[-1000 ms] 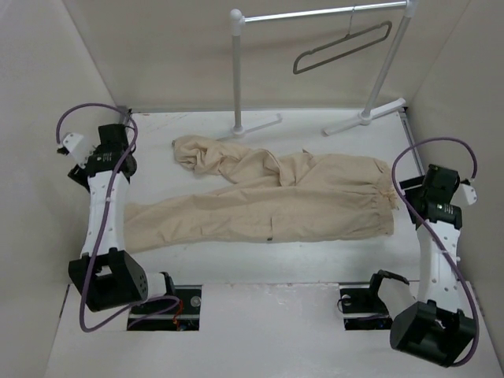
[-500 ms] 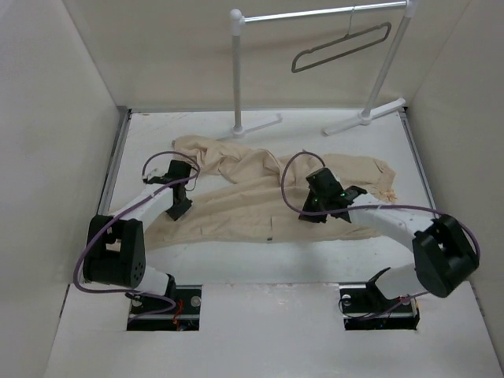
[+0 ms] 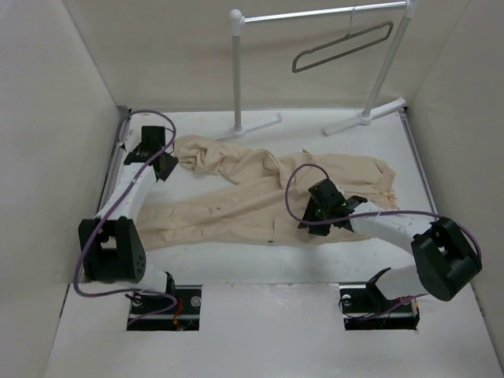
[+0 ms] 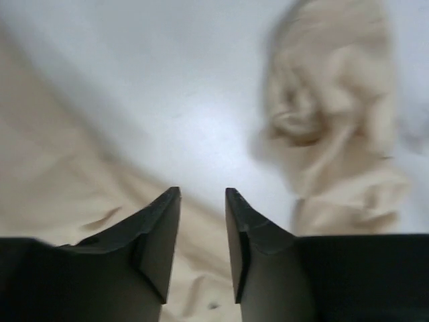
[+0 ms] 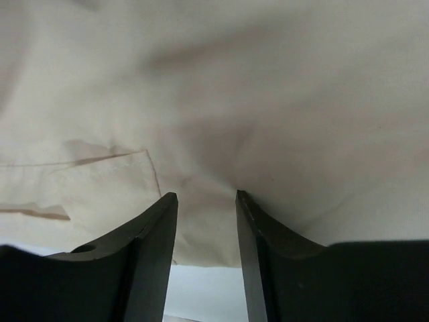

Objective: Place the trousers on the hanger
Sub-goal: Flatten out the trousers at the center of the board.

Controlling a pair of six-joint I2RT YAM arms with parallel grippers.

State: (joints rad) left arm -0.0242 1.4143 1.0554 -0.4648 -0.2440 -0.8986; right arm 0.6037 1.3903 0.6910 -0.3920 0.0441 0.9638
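The beige trousers (image 3: pixel 252 197) lie flat across the table, waist to the right. One leg is crumpled at the back left and the other stretches to the left. The grey hanger (image 3: pixel 342 46) hangs on the rack rail at the back right. My left gripper (image 3: pixel 164 167) is open beside the crumpled leg end. In the left wrist view it (image 4: pixel 202 194) hovers over bare table and cloth edge, with the bunched leg (image 4: pixel 328 114) ahead right. My right gripper (image 3: pixel 309 216) is open, low on the trousers' near edge. In the right wrist view its tips (image 5: pixel 204 198) straddle cloth (image 5: pixel 268 100).
A white tubular garment rack (image 3: pixel 236 71) stands at the back, its feet (image 3: pixel 260 124) on the table just behind the trousers. Beige walls enclose the left, right and back. A metal rail runs along the table's left edge (image 3: pixel 118 150).
My left gripper moved from the middle of the left leg back and left to the crumpled leg end. My right gripper shifted slightly nearer on the trousers. The trousers' left leg shifted a little.
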